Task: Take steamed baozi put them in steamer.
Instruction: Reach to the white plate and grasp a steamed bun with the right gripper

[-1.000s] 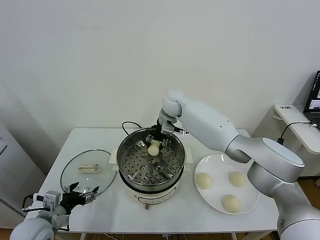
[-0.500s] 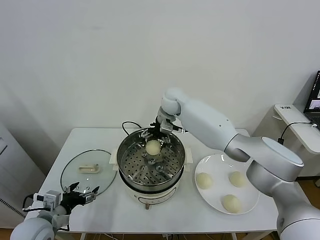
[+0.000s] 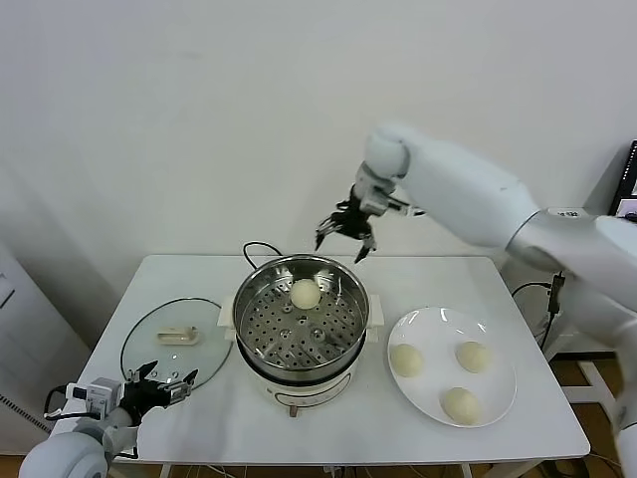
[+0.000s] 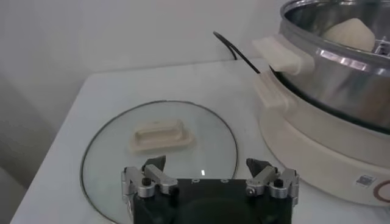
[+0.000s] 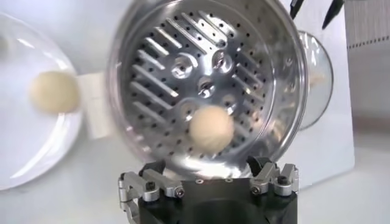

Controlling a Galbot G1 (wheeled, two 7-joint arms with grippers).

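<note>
Right gripper [image 3: 341,236] spread, empty, above steamer [image 3: 255,321] | one baozi [image 3: 305,293] inside | next: likely approach plate [image 3: 500,396] bun squarely, pinch gently.

The left gripper [image 4: 210,181] is being held open over the glass lid [image 4: 159,146], beside the steamer [image 4: 332,73], in which one baozi [image 4: 349,34] is seen.
</note>
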